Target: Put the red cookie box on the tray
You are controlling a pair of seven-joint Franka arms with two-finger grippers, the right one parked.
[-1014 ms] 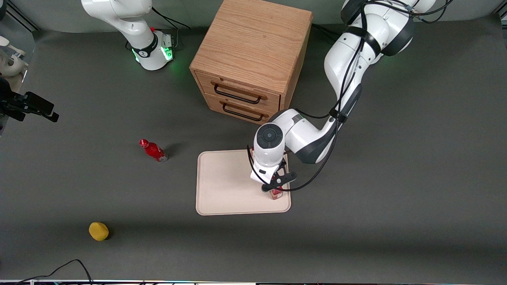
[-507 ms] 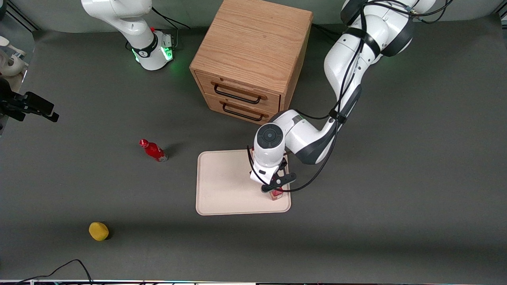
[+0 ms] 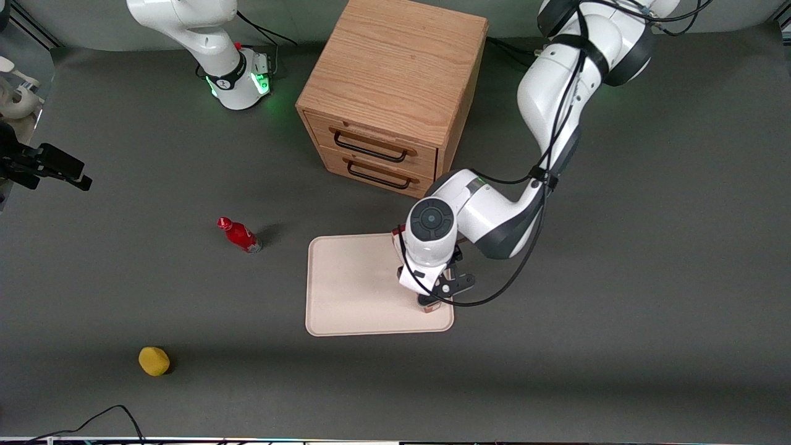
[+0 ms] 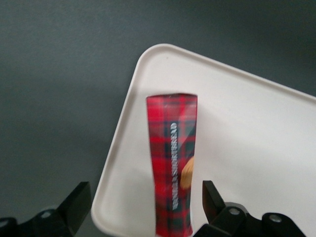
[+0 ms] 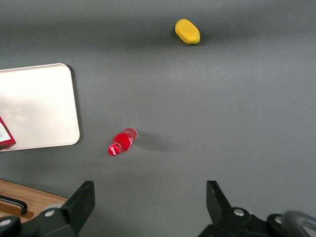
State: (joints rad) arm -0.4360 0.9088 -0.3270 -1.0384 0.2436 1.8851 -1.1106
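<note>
**End effector spread above the cookie box on the tray**

The end effector (image 3: 436, 295) is seen over the tray's edge nearest the working arm; its fingers are spread wide and nothing is gripped. In the left wrist view both fingers (image 4: 74, 205) are shown apart, with clear gaps either side of the red cookie box (image 4: 173, 163), so no contact is made.

The worktop (image 3: 618, 278) is covered in a dark grey mat. On it a wooden cabinet (image 3: 395, 86) with two drawers is set farther from the front camera than the tray (image 3: 352, 284). The tray is flat and cream-pink, with a low rim. The red cookie box (image 3: 432, 305) rests on the tray, close to its rim at the corner nearer the front camera, and is largely hidden by the wrist in the front view. A small red bottle (image 3: 239, 235) and a yellow object (image 3: 154, 361) are left on the worktop toward the parked arm's end.

The box is judged to be light, thin-walled card: stiff enough along its length, yet easily dented by a hard squeeze, with a smooth printed skin that could slip. Should a fresh hold be needed, it is best taken across the two long narrow sides near mid-length, with gentle pressure. The placing is judged essentially done.
</note>
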